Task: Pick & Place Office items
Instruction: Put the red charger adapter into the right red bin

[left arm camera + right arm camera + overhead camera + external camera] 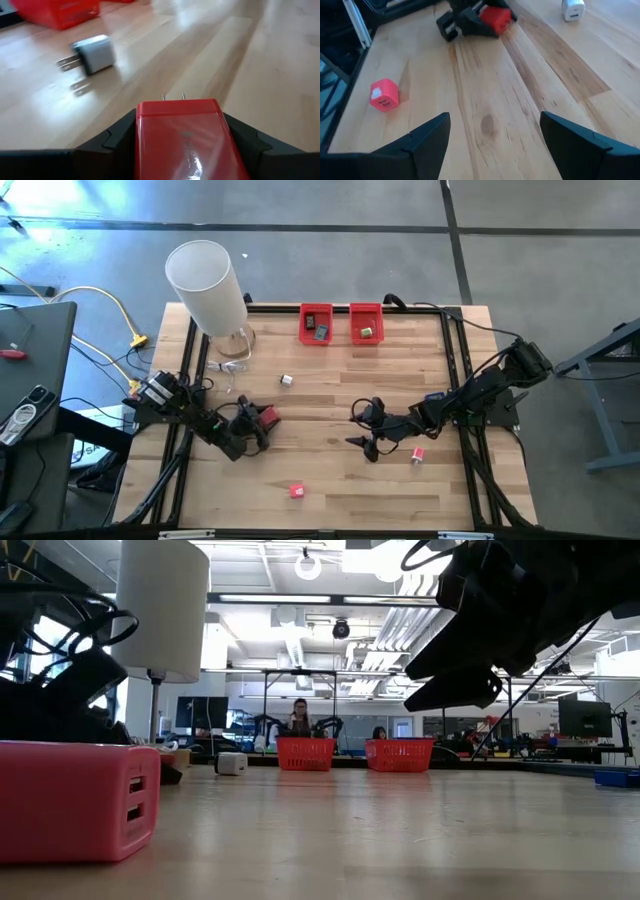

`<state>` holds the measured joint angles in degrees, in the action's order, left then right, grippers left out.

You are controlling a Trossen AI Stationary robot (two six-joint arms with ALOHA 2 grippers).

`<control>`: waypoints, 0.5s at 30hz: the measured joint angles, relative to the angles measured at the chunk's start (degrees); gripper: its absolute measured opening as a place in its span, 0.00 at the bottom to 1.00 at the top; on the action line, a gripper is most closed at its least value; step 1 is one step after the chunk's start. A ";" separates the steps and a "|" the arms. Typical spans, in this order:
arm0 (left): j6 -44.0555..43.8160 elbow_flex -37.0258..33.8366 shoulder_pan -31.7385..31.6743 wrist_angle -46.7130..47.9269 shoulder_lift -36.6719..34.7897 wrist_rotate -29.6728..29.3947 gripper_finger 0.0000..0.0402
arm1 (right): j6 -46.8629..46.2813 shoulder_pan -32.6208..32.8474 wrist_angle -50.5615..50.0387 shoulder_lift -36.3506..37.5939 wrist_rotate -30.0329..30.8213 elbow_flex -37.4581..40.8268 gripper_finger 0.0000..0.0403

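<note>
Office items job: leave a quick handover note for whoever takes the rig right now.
Left end effector: shut on a red blocky plug adapter, low over the table's left side.
Right end effector: open, empty, mid-table.
Done: two red plastic bins at the far edge hold items, two in the left and one in the right.
Left: white plug cube, red cube near the front edge, red-and-white piece beside the right arm.

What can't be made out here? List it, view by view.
- High view: contents of the two red bins too small to identify.
- Left wrist view: the red charger between the left gripper's fingers is cut off by the bottom edge.
- Low view: the right gripper is a dark silhouette; detail is lost.
- Left wrist view: white charger is blurred.
</note>
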<state>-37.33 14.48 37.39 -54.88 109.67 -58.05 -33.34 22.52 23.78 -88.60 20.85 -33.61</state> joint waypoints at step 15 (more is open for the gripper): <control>41.55 1.92 -4.17 -20.01 0.00 0.16 0.51 | -0.05 0.00 5.46 0.00 -0.03 0.00 0.74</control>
<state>4.22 16.40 33.22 -74.88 109.67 -57.89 -33.39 22.52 29.24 -88.60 20.82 -33.61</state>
